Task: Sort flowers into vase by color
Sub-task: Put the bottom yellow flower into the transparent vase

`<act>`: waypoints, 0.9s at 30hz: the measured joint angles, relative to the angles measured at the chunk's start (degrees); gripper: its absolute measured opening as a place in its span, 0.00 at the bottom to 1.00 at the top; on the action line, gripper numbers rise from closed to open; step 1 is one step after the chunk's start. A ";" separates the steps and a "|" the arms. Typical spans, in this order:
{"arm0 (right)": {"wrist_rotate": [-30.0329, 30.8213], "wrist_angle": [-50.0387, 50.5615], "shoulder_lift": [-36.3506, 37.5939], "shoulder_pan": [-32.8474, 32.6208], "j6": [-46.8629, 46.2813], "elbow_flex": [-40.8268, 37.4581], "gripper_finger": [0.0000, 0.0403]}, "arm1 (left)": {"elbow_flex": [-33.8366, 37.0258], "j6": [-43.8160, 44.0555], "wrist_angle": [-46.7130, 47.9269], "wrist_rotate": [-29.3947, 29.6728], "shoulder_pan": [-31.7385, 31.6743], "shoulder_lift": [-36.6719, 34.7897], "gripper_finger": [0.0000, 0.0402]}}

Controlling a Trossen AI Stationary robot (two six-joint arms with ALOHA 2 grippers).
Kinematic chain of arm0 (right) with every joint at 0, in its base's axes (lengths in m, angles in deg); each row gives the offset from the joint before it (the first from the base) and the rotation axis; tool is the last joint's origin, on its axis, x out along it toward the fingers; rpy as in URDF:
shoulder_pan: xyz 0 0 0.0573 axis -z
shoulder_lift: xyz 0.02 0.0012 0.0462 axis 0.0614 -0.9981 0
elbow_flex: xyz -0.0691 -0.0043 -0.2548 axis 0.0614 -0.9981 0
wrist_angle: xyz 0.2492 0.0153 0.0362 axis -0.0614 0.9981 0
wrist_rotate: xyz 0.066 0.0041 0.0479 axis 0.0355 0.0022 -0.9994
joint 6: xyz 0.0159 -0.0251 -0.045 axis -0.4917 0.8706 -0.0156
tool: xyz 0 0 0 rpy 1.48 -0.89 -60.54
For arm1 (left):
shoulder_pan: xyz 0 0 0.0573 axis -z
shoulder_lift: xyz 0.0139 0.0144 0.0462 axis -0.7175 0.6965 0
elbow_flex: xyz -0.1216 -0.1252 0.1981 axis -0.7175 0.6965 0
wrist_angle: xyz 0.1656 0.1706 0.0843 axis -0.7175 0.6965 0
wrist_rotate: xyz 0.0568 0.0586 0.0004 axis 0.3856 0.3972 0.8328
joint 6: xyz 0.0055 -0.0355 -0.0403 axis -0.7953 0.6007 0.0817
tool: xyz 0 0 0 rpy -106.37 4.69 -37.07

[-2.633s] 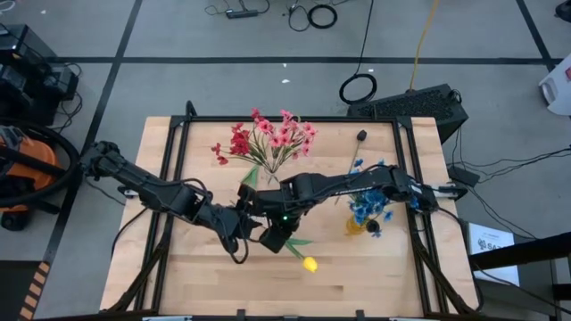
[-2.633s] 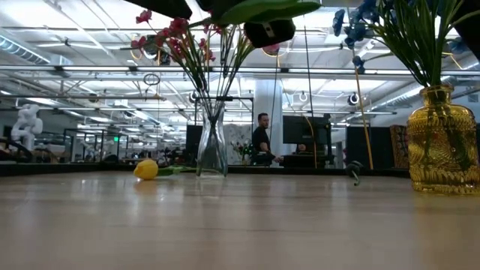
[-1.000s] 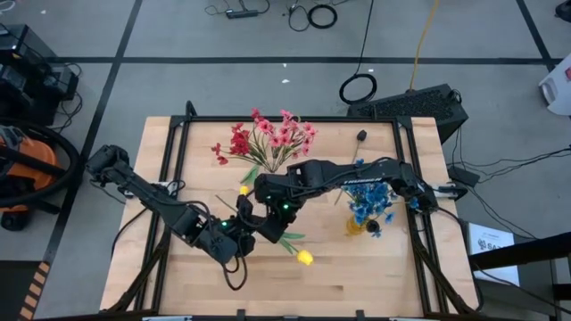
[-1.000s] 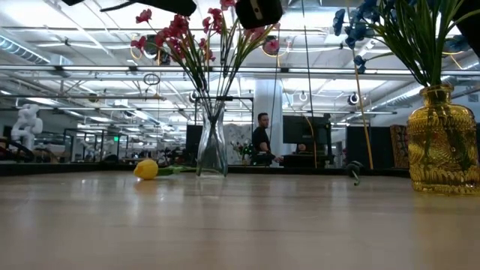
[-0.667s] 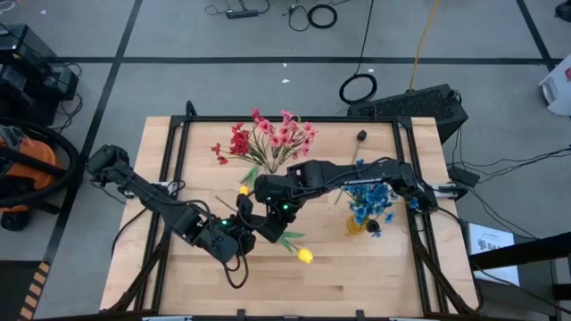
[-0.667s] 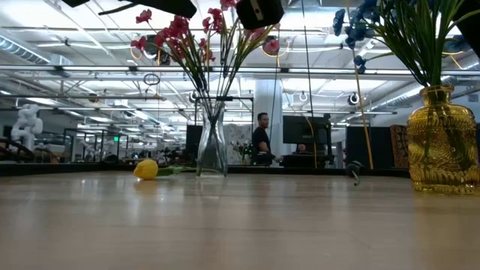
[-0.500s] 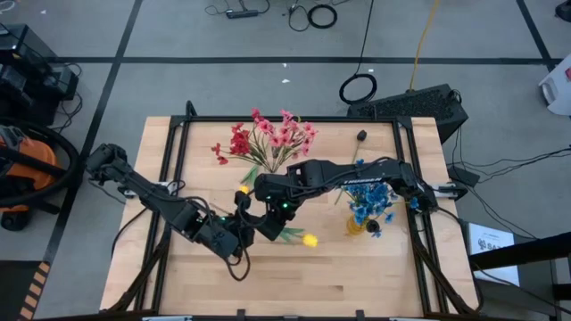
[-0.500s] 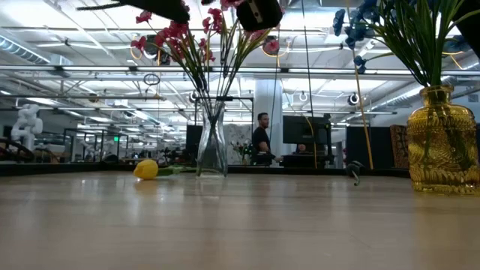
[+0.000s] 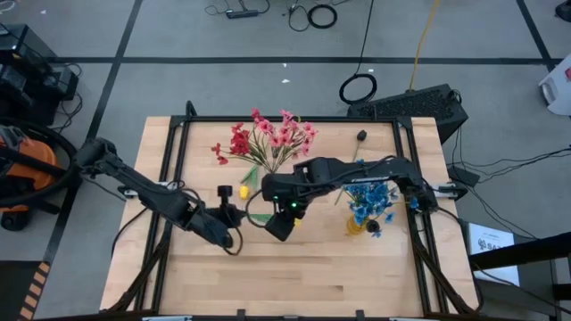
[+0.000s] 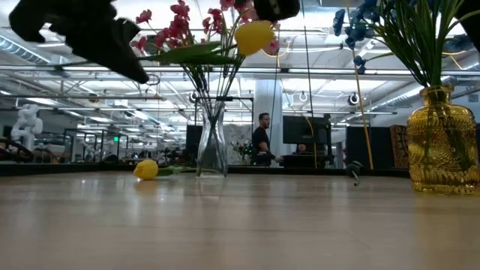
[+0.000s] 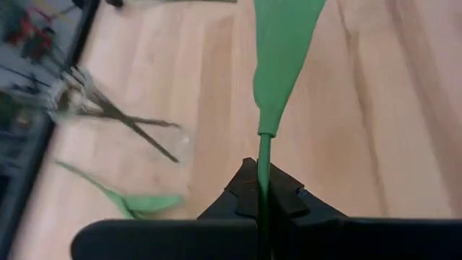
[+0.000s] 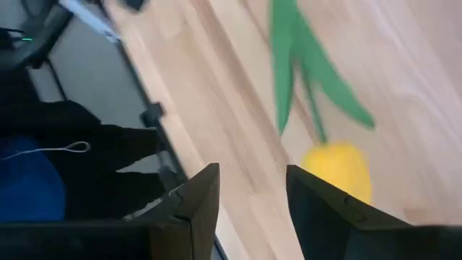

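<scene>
where the pale, straight-grained wooden surface [image 9: 357, 276] meets its dark metal frame, the left arm reaches in low and slantwise, its left fingers [image 11: 261, 193] clamped shut on the thin green stem of a yellow bud flower [image 10: 253, 36], which it holds off the wood, broad smooth leaf forward. a second yellow bud [image 9: 242, 191] lies flat near the clear, narrow-waisted glass vase [image 10: 212, 146] of red and pink sprays [image 9: 268, 138]. right arm bends across mid-surface; right fingers [image 12: 252, 189] parted, gripping nothing, above the held flower's bud. far right, a bumpy amber glass vase [image 10: 442, 142] holds blue clusters [image 9: 370, 203]. one dark bud [image 9: 361, 135] lies near the back edge. beyond: grey taped floor, cables, open workshop, a person [image 10: 261, 140] in the distance.
</scene>
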 joint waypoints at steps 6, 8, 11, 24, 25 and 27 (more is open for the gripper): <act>7.07 0.05 3.68 -2.53 -0.39 0.06 0.35 | 9.78 5.92 -14.52 -2.01 0.00 -8.85 0.00; 8.34 -1.83 4.02 -3.43 -0.64 0.07 0.35 | 12.62 7.52 -18.56 -1.98 -0.04 -11.96 0.00; 9.10 -4.12 3.95 -5.48 0.23 0.05 0.35 | 16.05 7.91 -27.12 -1.67 -0.31 -16.18 0.00; 32.29 -8.71 3.10 -14.57 4.89 0.07 0.35 | 25.99 7.89 -65.98 -6.56 -8.02 -23.71 0.00; 35.35 -9.01 2.73 -14.69 4.24 0.08 0.35 | 25.99 7.88 -68.13 -7.67 -8.36 -23.66 0.00; 42.18 -9.70 2.00 -14.81 2.01 -0.03 0.35 | 25.98 7.89 -71.67 -10.10 -8.72 -23.64 0.00</act>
